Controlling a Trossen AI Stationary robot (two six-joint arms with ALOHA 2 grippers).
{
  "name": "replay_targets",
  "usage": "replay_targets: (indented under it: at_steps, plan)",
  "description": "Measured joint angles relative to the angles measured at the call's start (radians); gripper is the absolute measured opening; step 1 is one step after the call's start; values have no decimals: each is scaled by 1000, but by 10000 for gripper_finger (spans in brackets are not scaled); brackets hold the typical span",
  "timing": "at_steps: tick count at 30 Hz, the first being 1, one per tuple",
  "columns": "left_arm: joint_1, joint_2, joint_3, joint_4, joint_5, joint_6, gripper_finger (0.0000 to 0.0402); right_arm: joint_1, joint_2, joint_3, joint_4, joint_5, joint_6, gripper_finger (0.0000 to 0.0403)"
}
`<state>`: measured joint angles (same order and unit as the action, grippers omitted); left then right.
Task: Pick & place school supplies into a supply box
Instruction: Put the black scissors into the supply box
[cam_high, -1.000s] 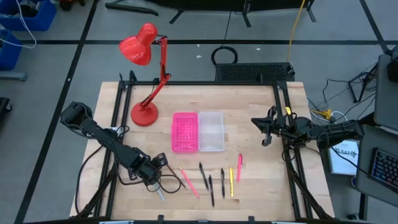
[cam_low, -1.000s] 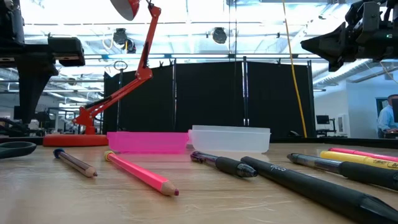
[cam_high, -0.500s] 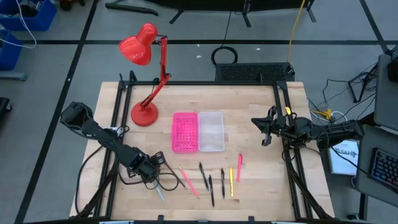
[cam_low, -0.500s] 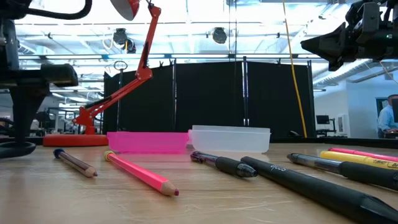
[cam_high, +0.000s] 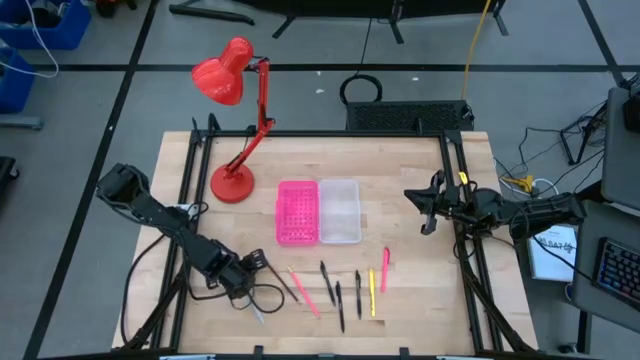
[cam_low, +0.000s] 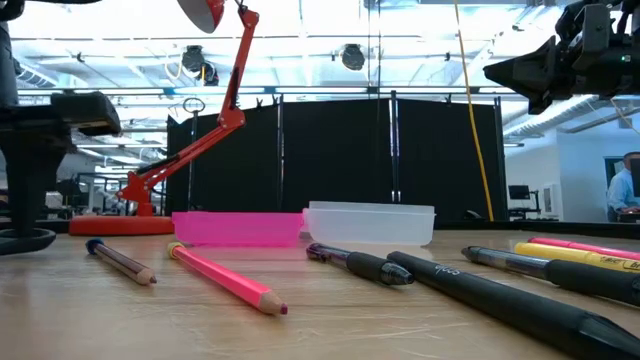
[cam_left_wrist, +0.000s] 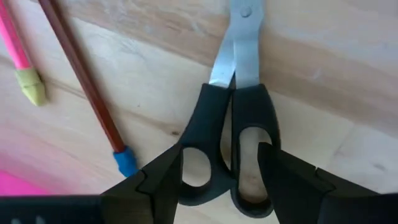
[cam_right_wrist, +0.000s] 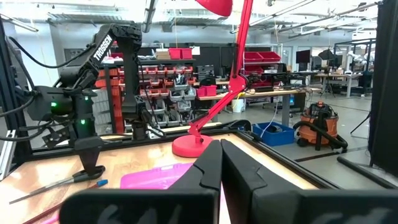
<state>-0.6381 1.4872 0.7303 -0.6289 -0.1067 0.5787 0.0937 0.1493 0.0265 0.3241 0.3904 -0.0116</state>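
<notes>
The black-handled scissors (cam_left_wrist: 233, 124) lie flat on the table near its near-left corner, silver blades pointing away from my left gripper (cam_left_wrist: 221, 152). That gripper is open and low over them (cam_high: 243, 285), one finger on each side of the two handle loops. Several pens and pencils (cam_high: 340, 290) lie side by side on the wood near the near edge. The clear supply box (cam_high: 340, 210) sits mid-table beside a pink tray (cam_high: 297, 212). My right gripper (cam_right_wrist: 221, 162) is shut and hovers by the table's right edge (cam_high: 428, 210). My left gripper comes down at the scissors' handle loops (cam_left_wrist: 249, 155) from above, its fingers (cam_left_wrist: 292, 180) straddling both loops across the handle end. The scissors lie flat on the table. Whether the fingers touch the loops, I cannot tell.
A red desk lamp (cam_high: 235, 130) stands on the far-left part of the table. A brown pencil with a blue end (cam_left_wrist: 93, 99) and a pink pencil (cam_left_wrist: 18, 56) lie close beside the scissors. A black cable loop (cam_high: 268, 295) trails near the left gripper. Black frame rails run along both sides.
My left gripper has come down over the scissors' handles and shifted a little toward the table's left. The scissors, pens and trays have stayed where they were.
</notes>
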Motion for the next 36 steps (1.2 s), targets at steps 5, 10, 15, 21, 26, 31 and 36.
replay_targets:
  at_steps: [5, 10, 15, 21, 26, 31, 36]
  plan:
    - [45, 7, 0, 2, 75, -91, 214, 0, 0, 0, 0, 0, 0, 0]
    - [90, 70, 6, 11, 134, -80, 213, 0, 0, 0, 0, 0, -1, 0]
    - [121, 141, 14, 16, 201, -5, 212, 0, 0, 0, 0, 1, -15, 0]
    - [127, 135, 12, 24, 215, 83, 169, 0, 0, 0, 0, 1, -19, 0]
    - [123, 134, 11, 30, 220, 89, 92, 0, 0, 0, 0, 1, -19, 0]
    - [119, 134, 11, 30, 208, 120, 61, 0, 0, 0, 0, 1, -19, 0]
    - [103, 134, 27, 12, 151, 118, 61, 0, 0, 0, 0, 1, -19, 0]
